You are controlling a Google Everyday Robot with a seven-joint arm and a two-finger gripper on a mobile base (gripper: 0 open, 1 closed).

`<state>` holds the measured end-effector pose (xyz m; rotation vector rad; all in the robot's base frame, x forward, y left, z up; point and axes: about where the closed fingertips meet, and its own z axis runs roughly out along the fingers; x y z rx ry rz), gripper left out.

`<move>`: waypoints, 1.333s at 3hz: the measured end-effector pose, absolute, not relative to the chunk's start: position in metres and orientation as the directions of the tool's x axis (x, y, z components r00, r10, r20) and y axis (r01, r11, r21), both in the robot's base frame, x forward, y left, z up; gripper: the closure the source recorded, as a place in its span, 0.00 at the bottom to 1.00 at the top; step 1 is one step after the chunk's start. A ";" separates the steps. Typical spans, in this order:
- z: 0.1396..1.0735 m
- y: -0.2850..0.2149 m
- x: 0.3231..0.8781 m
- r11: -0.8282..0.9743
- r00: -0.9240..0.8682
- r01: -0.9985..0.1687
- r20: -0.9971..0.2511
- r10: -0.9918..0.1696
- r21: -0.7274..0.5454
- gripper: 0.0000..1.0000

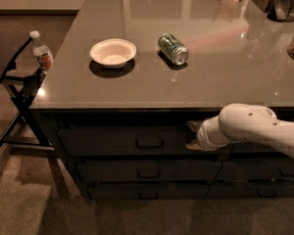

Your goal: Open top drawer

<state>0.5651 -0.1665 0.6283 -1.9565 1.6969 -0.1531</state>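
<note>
The top drawer [112, 140] is the dark grey front just under the countertop, with a small black loop handle [149, 142] at its centre. It looks closed, flush with the fronts around it. My gripper [191, 135] comes in from the right on a white arm [250, 127]. It is at the drawer front's right end, to the right of the handle and level with it. Its two pale fingertips [190, 126] stand one above the other with a dark gap between them, open and holding nothing.
Two shallower drawer fronts [147, 172] lie below, and more to the right. On the countertop [210, 77] are a white bowl [113, 52], a green can [173, 48] on its side and items at the far right. A chair with a water bottle [41, 57] stands at the left.
</note>
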 end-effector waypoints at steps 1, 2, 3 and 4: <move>0.628 -0.167 0.562 -0.056 0.196 -0.885 -0.260 -0.945 -0.462 1.00; 0.633 -0.166 0.561 -0.040 0.185 -0.884 -0.270 -0.945 -0.466 1.00; 0.642 -0.164 0.556 0.003 0.156 -0.880 -0.296 -0.942 -0.475 1.00; 0.642 -0.163 0.556 0.003 0.157 -0.880 -0.296 -0.942 -0.475 0.82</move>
